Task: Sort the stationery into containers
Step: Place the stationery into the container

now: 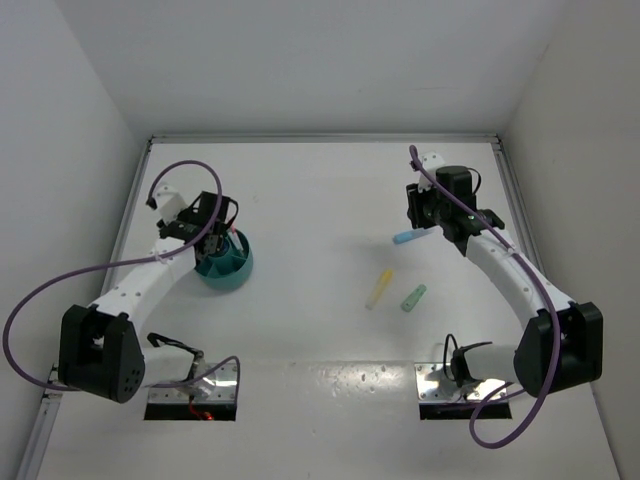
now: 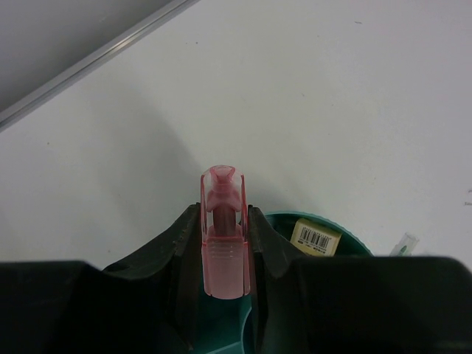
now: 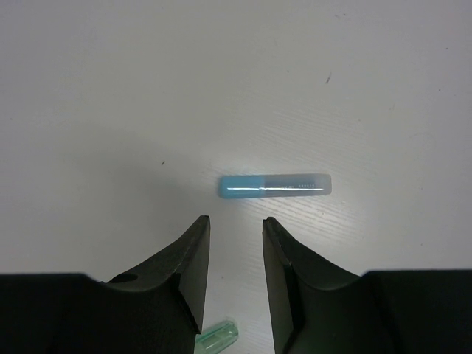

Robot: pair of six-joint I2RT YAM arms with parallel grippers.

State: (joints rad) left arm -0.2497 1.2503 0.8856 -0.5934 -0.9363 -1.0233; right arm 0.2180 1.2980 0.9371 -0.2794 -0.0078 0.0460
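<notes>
Right jaws parted, empty: clear blue-capped tube (image 3: 274,185) lies on the white bench (image 3: 110,103) just ahead of their tips, long axis along their closing line, so a wrist turn looks needed; left jaws clenched on stubby pink marker (image 2: 223,243) over round teal cup (image 1: 236,272).

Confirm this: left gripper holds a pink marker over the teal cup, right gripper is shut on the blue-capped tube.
Wrong on the right gripper: the right wrist view shows its jaws open, the blue-capped tube lying free on the table beyond them. The rest stands.
</notes>
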